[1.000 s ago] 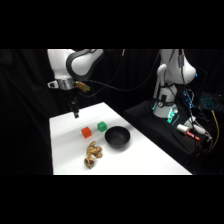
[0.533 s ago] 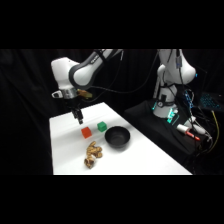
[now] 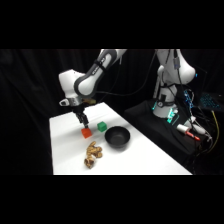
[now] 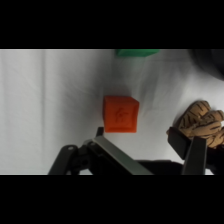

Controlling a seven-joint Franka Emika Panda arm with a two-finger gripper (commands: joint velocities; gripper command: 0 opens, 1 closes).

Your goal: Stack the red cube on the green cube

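Note:
The red cube (image 3: pixel 87 132) lies on the white table (image 3: pixel 65 145), just left of the green cube (image 3: pixel 102 126). My gripper (image 3: pixel 83 121) hangs close above the red cube, slightly to its far left, with nothing in it. In the wrist view the red cube (image 4: pixel 120 114) rests on the table just beyond my open gripper (image 4: pixel 142 145), nearer the left finger. One dark fingertip (image 4: pixel 181 139) shows at the right. The green cube (image 4: pixel 135 52) peeks in at the top edge, apart from the red one.
A black bowl (image 3: pixel 116 137) stands right of the green cube. A brown lumpy object (image 3: pixel 92 154) lies nearer the table's front edge, and in the wrist view this brown object (image 4: pixel 202 120) sits close beside the right finger. The arm's base (image 3: pixel 167 95) stands at the upper right.
The arm has moved mainly straight down, bringing the gripper from higher up to just above the red cube. The cubes, bowl and brown object have not moved.

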